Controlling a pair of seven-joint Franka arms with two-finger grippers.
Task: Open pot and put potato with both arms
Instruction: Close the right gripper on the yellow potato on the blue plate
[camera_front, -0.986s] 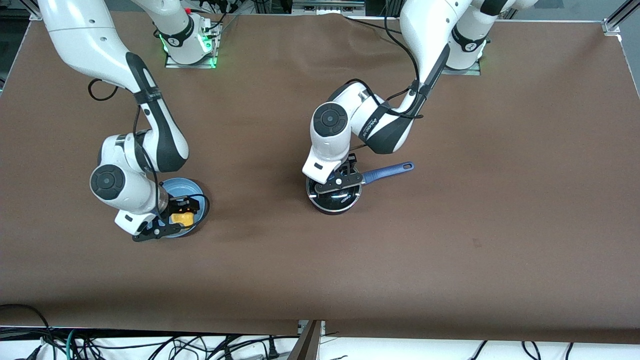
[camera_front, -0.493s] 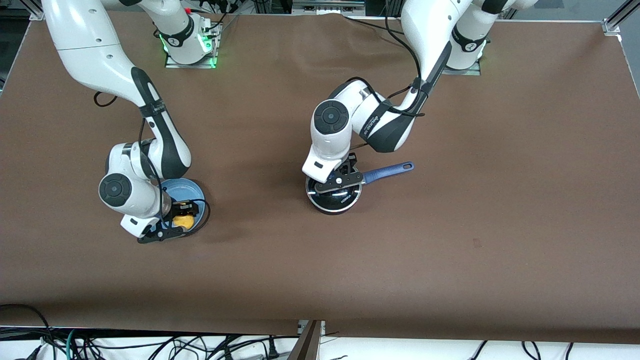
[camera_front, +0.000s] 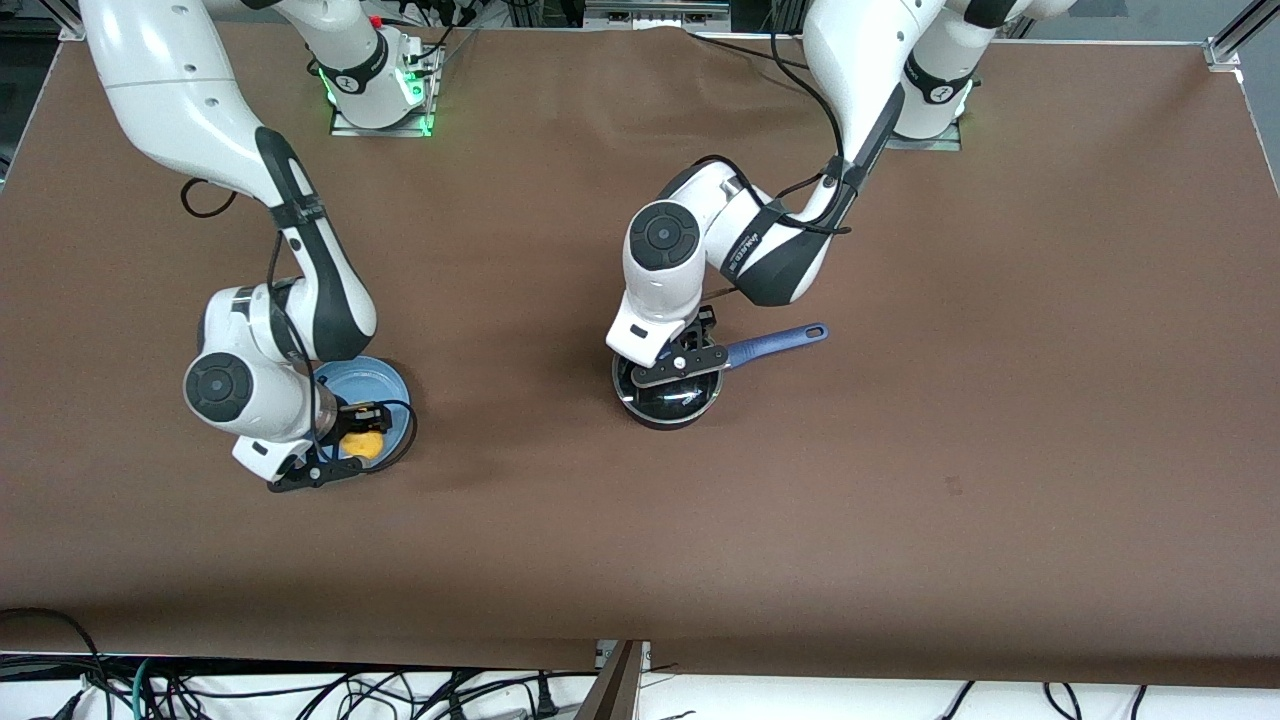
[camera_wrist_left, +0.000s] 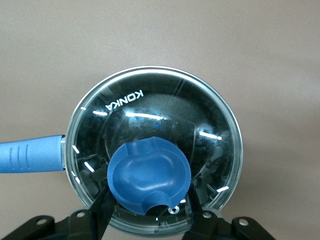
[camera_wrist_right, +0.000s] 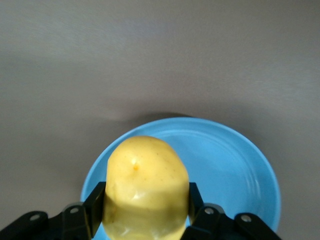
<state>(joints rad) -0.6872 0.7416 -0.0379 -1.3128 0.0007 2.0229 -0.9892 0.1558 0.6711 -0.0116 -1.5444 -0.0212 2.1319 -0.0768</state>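
Both arms are glossy white shells with black joint covers: the right arm (camera_front: 300, 260) and the left arm (camera_front: 760, 250) each carry a round dark cap at the wrist joint and thin black cables looped alongside. Each base ring glows green (brightest under the right arm). The black fingers (camera_wrist_left: 102, 212) sit on a black bracket with silver screws.

a light-blue plate (camera_front: 385, 378) sits on the brown table cover (camera_front: 900, 480), toward the right arm's end of the table. it's flat and round, with a shallow raised rim, and the right wrist view shows its smooth, glossy inside (camera_wrist_right: 235, 165). the cover stretches across the whole tabletop, a faint dark mark (camera_front: 953, 487) on it nearer the front camera. black cables (camera_front: 300, 690) tangle along the table's near edge.
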